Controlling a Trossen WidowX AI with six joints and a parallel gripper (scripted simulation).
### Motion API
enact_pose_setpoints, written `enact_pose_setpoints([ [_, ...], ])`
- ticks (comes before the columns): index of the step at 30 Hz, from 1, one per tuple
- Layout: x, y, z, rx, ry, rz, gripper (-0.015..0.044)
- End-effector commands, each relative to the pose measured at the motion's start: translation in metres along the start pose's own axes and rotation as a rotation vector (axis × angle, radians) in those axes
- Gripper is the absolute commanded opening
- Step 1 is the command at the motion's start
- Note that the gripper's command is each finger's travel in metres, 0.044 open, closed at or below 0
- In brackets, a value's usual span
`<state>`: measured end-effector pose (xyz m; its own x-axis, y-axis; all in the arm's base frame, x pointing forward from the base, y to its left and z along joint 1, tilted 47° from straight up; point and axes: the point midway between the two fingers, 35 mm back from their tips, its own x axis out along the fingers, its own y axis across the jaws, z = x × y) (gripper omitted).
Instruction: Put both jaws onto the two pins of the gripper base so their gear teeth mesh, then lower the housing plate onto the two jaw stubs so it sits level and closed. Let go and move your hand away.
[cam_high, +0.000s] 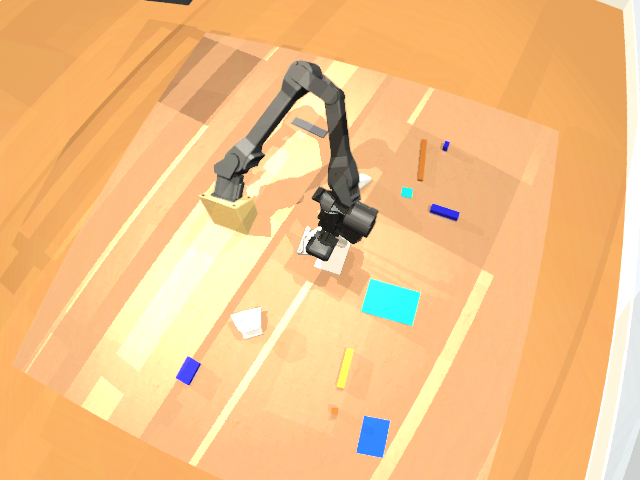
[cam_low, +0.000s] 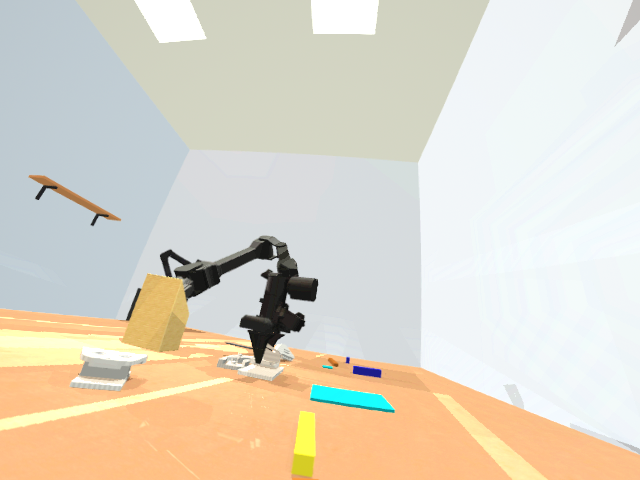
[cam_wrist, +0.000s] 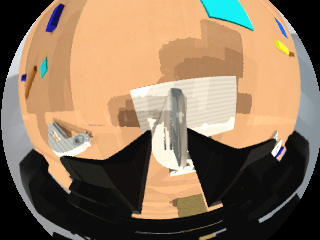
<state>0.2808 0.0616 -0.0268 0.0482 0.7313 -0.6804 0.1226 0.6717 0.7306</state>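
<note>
And here on the tan work surface (cam_high: 294, 351) (cam_low: 217, 428), striped by pale bands of light, an upright fin of a white ribbed-plate part (cam_high: 330, 264) (cam_low: 261, 372) (cam_wrist: 212, 100) is gripped by the gripper (cam_high: 328, 252) (cam_low: 261, 360) (cam_wrist: 167, 132)! Just beside it a second white part (cam_high: 305, 243) (cam_low: 234, 362) is seen, a third (cam_high: 364, 180) (cam_low: 284, 352) (cam_wrist: 67, 141) lies near, and a fourth (cam_high: 249, 323) (cam_low: 109, 367) is set well apart; which is base, jaw or plate cannot be told. No closed assembly is formed. Out on the surface, a cyan slab (cam_high: 391, 302) (cam_low: 350, 398) (cam_wrist: 227, 12) and a yellow bar (cam_high: 345, 368) (cam_low: 304, 444) (cam_wrist: 282, 47) are spread. The room is framed by pale walls (cam_low: 305, 206), lit by two ceiling panels (cam_low: 170, 18), with a bracketed wooden shelf (cam_low: 77, 199) mounted on one side.
</note>
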Motion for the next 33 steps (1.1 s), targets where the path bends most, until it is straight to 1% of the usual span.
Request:
enact_pose_setpoints([
  [1, 0.0000, 0.0004, 0.0001, 0.004, -0.001, 0.003, 0.0134],
  [26, 0.0000, 0.0004, 0.0001, 0.004, -0.001, 0.003, 0.0134],
  [29, 0.0000, 0.0000, 0.0000, 0.000, 0.000, 0.000, 0.0213],
  [30, 0.0000, 0.0000, 0.0000, 0.000, 0.000, 0.000, 0.0224],
  [33, 0.0000, 0.0000, 0.0000, 0.000, 0.000, 0.000, 0.0224],
])
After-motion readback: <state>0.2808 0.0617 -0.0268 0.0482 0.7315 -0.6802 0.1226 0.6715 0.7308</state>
